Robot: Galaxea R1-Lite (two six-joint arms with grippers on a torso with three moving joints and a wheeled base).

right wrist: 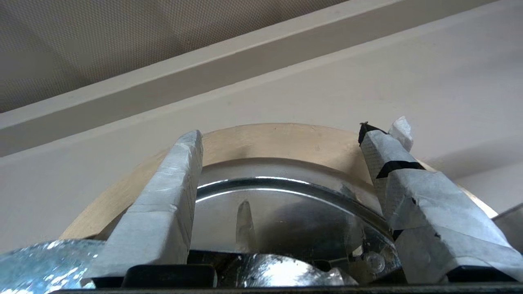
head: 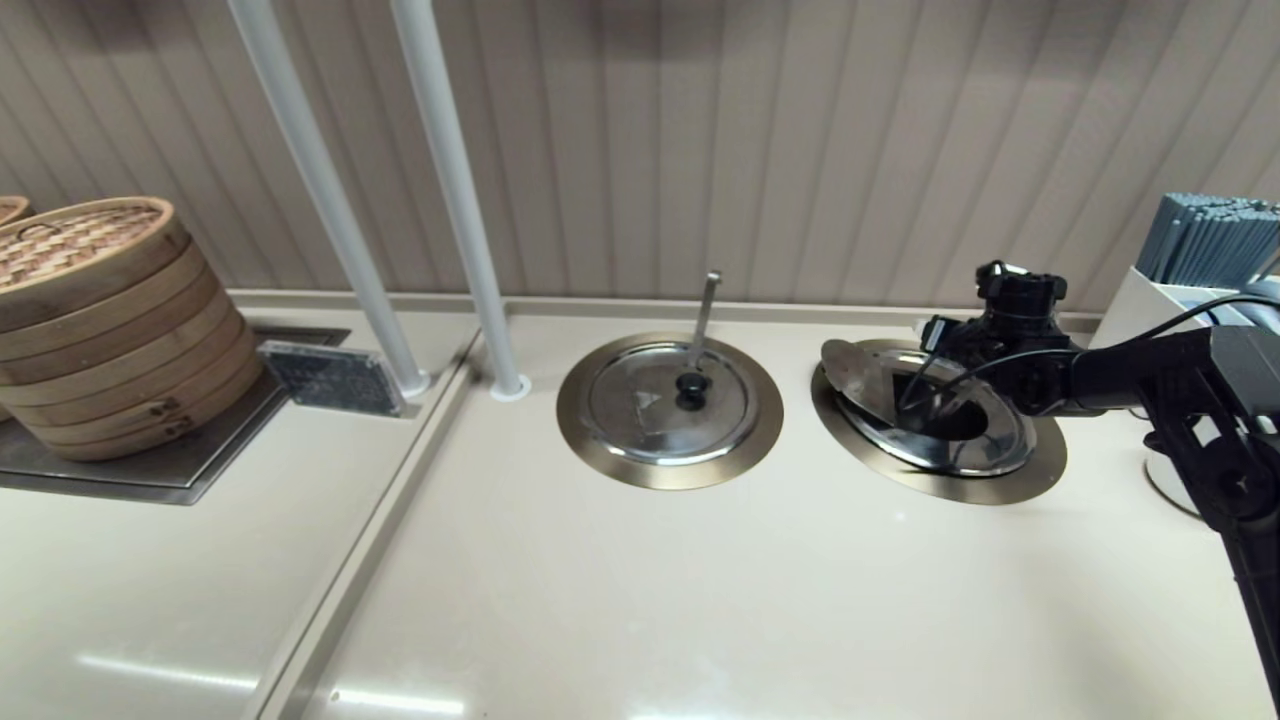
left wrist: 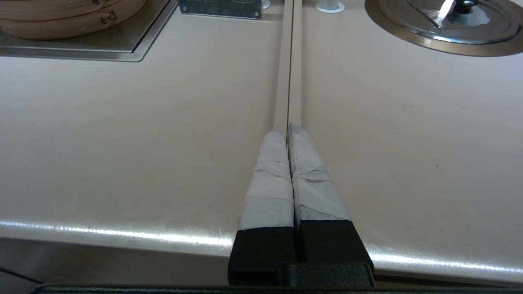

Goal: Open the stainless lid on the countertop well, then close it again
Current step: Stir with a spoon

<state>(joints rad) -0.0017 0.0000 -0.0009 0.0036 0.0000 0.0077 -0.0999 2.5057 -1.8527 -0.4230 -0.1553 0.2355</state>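
- Head view shows the stainless lid (head: 862, 372) tilted over the countertop well (head: 1000, 486). Its left edge is raised and a dark opening shows beneath, so I judge the opening phase to be under way or just done.
- Right wrist view shows the right gripper (right wrist: 286, 139) with its jaws spread wide above the lid's shiny rim. Nothing is pinched between the pads, and what props the lid cannot be seen.
- Main risk: with no firm hold, the tilted lid could slide on the smooth steel and drop onto the brass-toned ring, or slip partly into the hole.
- If the jaws close off-centre on the knob, which is hidden here, it may squirt out and the lid will fall askew.
- A ladle handle may block a flat reseat, though I cannot make it out behind the arm.
- Twin lid (head: 665, 405) sits closed nearby and should not be touched.
- Left gripper (left wrist: 288, 128) hangs parked over the table (head: 700, 600) edge, jaws pressed together.
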